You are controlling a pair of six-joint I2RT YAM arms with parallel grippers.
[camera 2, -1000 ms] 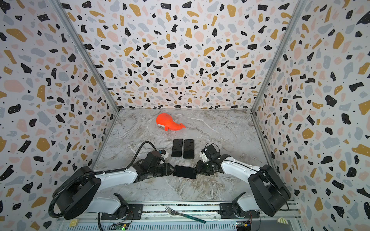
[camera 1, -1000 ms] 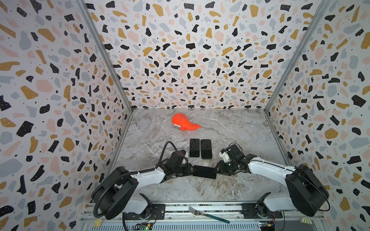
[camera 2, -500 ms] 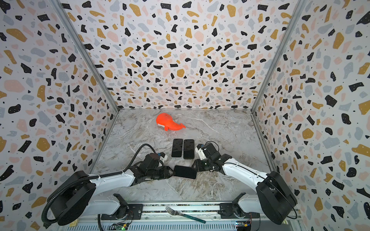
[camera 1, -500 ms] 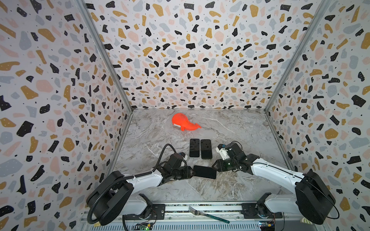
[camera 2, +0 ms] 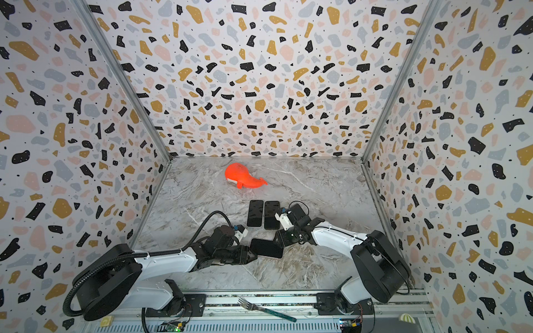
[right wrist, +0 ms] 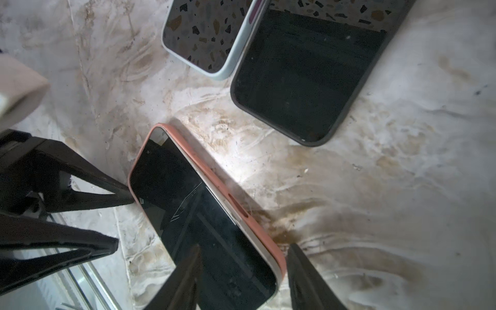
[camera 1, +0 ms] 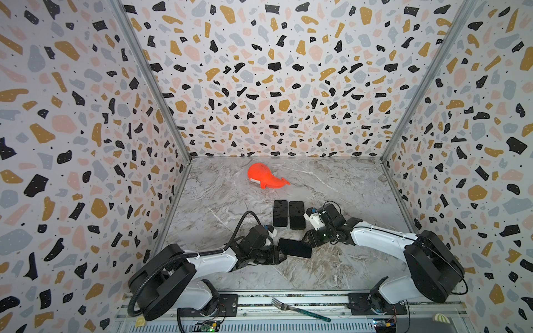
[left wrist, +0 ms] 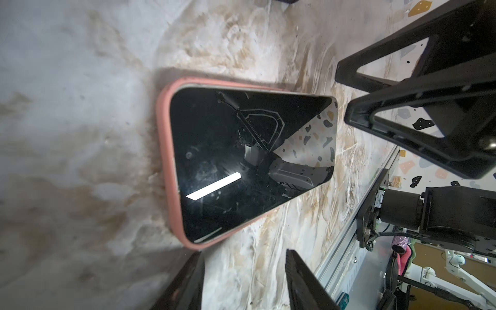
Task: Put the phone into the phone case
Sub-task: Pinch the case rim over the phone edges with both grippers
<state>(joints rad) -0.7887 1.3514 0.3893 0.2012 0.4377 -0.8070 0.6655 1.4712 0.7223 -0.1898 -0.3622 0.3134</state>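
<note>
A black-screened phone [camera 1: 294, 248] [camera 2: 266, 248] lies flat on the marble table near the front, between my two grippers. It sits in a pink phone case [left wrist: 163, 150] [right wrist: 214, 171], and a silver side strip shows above the pink rim along one long edge. My left gripper [camera 1: 278, 255] [left wrist: 244, 252] is open at the phone's left end, with only bare table between its fingers. My right gripper [camera 1: 307, 240] [right wrist: 244, 246] is open at the right end. Its jaws straddle a corner of the phone, one finger over the screen and one outside the case.
Two more cased phones lie side by side just behind, one light-rimmed [camera 1: 279, 213] [right wrist: 204, 35] and one dark-rimmed [camera 1: 297, 214] [right wrist: 303, 80]. An orange whale toy [camera 1: 265, 178] rests farther back. A fork [camera 1: 300, 310] lies on the front rail. Patterned walls enclose three sides.
Both grippers have widened their jaws at the phone's ends. The right gripper has shifted a little toward the back. The phone stays in place on the table.
</note>
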